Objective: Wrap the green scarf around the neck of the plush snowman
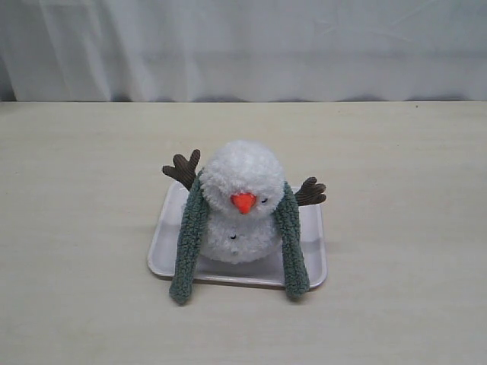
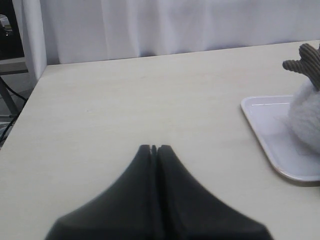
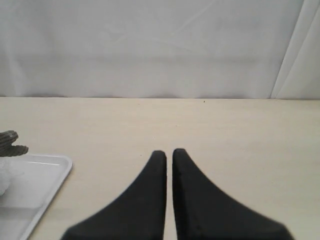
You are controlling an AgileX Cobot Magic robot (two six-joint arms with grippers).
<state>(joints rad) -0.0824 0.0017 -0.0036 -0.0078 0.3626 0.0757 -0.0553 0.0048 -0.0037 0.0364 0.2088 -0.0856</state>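
Observation:
The plush snowman (image 1: 242,171) sits upright on a white tray (image 1: 163,255), orange nose facing front and brown twig arms spread to both sides. The green scarf (image 1: 189,236) runs behind its neck, and both ends hang down the front, one on each side, reaching past the tray's front rim. Neither gripper shows in the exterior view. My left gripper (image 2: 153,147) is shut and empty over bare table, with the snowman (image 2: 307,117) and tray (image 2: 270,135) off to one side. My right gripper (image 3: 166,151) has its jaws nearly together, empty, away from the tray (image 3: 45,180).
A white curtain (image 1: 243,46) hangs behind the table's far edge. A light wooden tabletop (image 1: 396,304) surrounds the tray on all sides. The table's side edge and a dark stand (image 2: 7,80) show in the left wrist view.

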